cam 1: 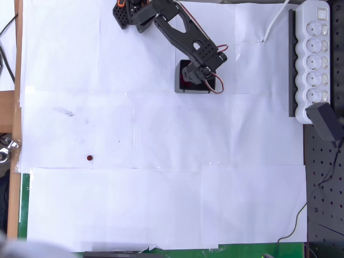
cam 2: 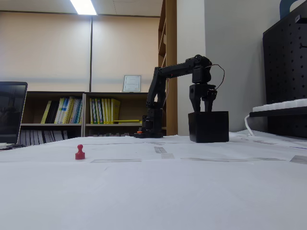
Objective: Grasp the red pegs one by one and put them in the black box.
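Black gripper [cam 2: 203, 108] was held directly above the black box [cam 2: 208, 127], presumably for a drop; jaw opening and contents couldn't be determined, one red peg [cam 1: 90, 158] left far off.

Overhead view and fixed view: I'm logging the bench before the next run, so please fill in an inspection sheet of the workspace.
Surface: table covered in white paper sheets, taped at the seams, a few faint smudges.
Job's things: one red peg standing alone on the paper, far from the black box; reddish shapes inside the box, too small to count.
Clutter: nothing seen on the paper.
Grippers: gripper hangs just over the box opening; whether the jaws are open cannot be told.
Cables: white cord from the power strip; thin wire looping at the arm's wrist.
Surroundings: bookshelves, black pegboard, laptop.
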